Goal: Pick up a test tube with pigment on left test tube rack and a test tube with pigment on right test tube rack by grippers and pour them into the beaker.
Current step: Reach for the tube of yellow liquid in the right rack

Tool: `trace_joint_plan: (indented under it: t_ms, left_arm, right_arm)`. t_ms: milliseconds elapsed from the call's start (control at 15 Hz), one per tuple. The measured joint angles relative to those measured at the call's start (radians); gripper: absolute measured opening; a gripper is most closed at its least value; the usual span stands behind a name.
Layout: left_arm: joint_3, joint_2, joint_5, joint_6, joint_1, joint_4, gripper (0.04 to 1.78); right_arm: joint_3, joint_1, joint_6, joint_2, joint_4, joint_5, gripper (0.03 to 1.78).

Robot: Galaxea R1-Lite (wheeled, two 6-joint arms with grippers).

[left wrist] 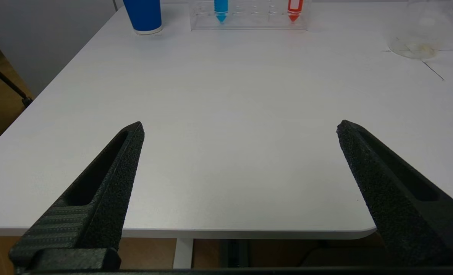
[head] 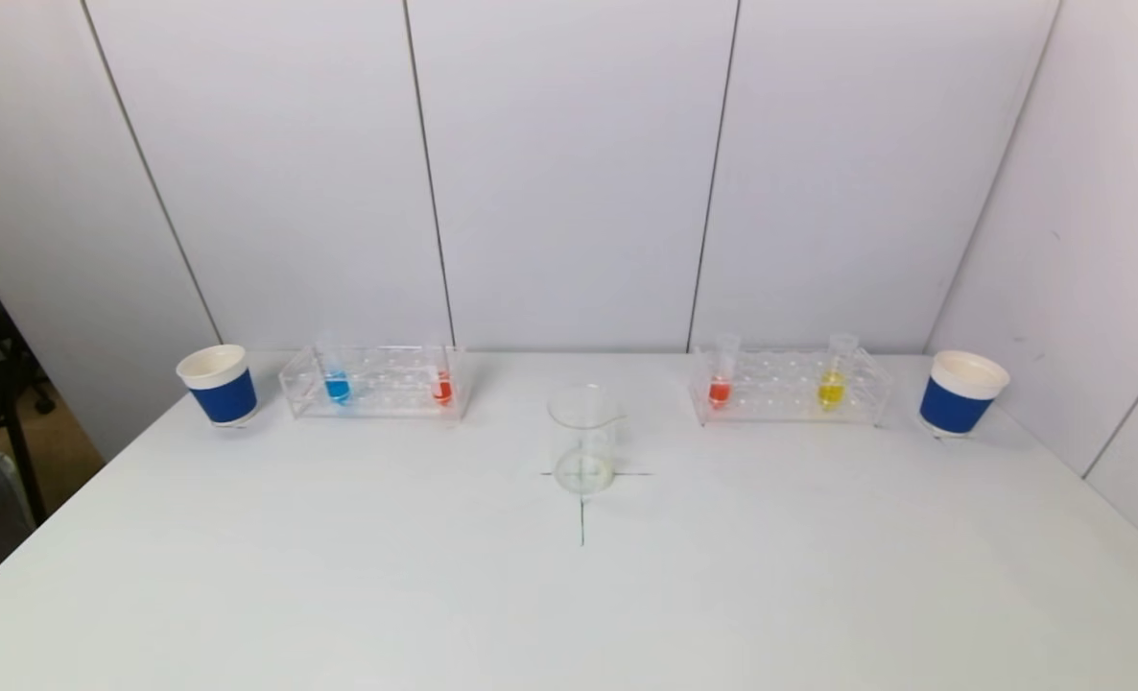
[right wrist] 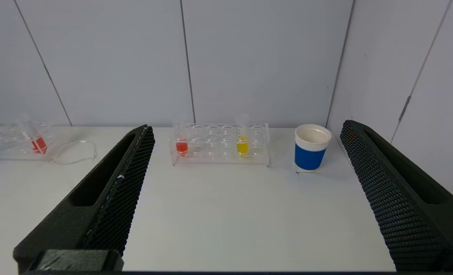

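So the beaker (head: 583,440) sits upright in the middle of the white table (head: 569,595), right on a cross drawn in pen, and it looks pretty much empty apart from a faint residue at the bottom. Back and to the left of the beaker is the left rack (head: 374,382), clear plastic, holding a blue tube (head: 336,378) at its far-from-beaker end and a red tube (head: 441,380) at the end nearer the beaker. Back and to the right of the beaker is the right rack (head: 788,386), with a second red tube (head: 722,376) on the beaker side and a yellow tube (head: 834,380) further out. Past each rack, away from the beaker, there's a blue paper cup (head: 219,385) on the left and another cup (head: 958,393) on the right. The left gripper (left wrist: 240,128) hangs over the near table edge, well short of the beaker, fingers spread wide with nothing between them. The right gripper (right wrist: 247,128) is the same deal, spread wide and empty, facing the right rack from well back.
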Motion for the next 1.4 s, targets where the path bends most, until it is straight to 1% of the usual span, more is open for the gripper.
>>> trace_joint_plan:
  t_ms: [267,533,667,1133,1400]
  left_arm:
    - [0.0,0.0,0.0,0.0,0.0,0.0,1.76]
    - [0.0,0.0,0.0,0.0,0.0,0.0,1.76]
    - [0.0,0.0,0.0,0.0,0.0,0.0,1.76]
    - [0.0,0.0,0.0,0.0,0.0,0.0,1.76]
    - [0.0,0.0,0.0,0.0,0.0,0.0,1.76]
  right_arm:
    - [-0.022,0.014,0.003,0.209,-0.185,0.0,1.77]
    - [-0.016,0.035,0.007,0.37,-0.294,-0.003,1.77]
    - [0.004,0.04,0.008,0.446,-0.369,-0.007,1.77]
    - [0.083,0.052,0.007,0.734,-0.725,-0.023,1.77]
    - [0.117,0.065,0.007,0.917,-0.948,-0.058,1.77]
